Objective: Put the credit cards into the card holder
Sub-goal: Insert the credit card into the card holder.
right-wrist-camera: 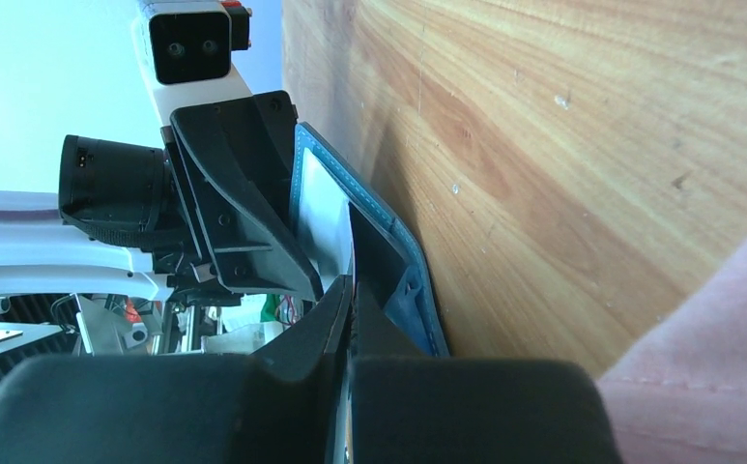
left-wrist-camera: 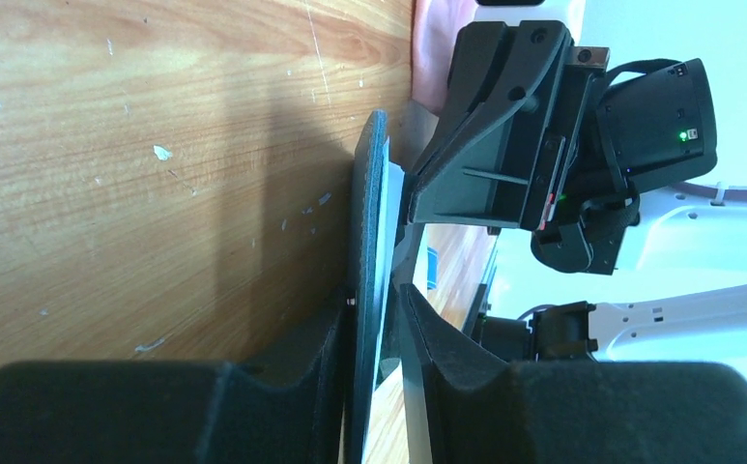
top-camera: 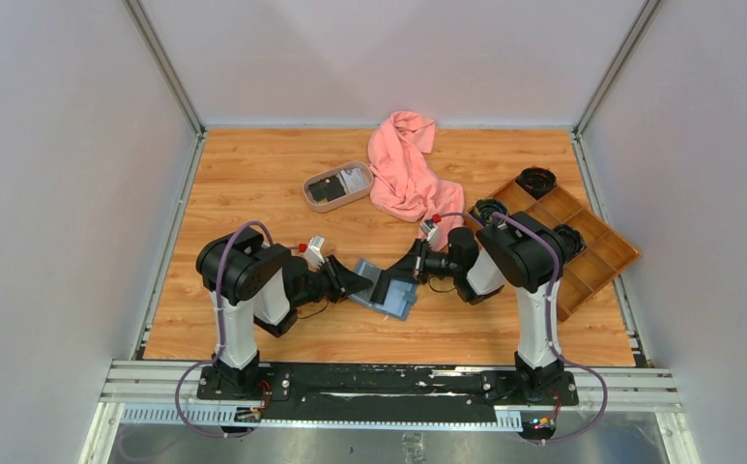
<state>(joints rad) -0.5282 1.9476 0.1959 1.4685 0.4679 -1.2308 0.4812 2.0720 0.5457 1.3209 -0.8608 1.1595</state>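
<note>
Left hand (top-camera: 352, 280) low in a narrow pinch; right hand (top-camera: 411, 263) facing it, fully closed.

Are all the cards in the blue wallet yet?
Not yet. The left gripper holds the card holder open, and the right gripper pinches what looks like a dark card at its pocket. Can't tell if any is inside. At least two cards wait in the oval tray.

a robot lab test cell: pale panel walls (top-camera: 60, 145) enclose a wood-grain table (top-camera: 253, 164), with an aluminium mounting rail (top-camera: 388, 387) in front.
</note>
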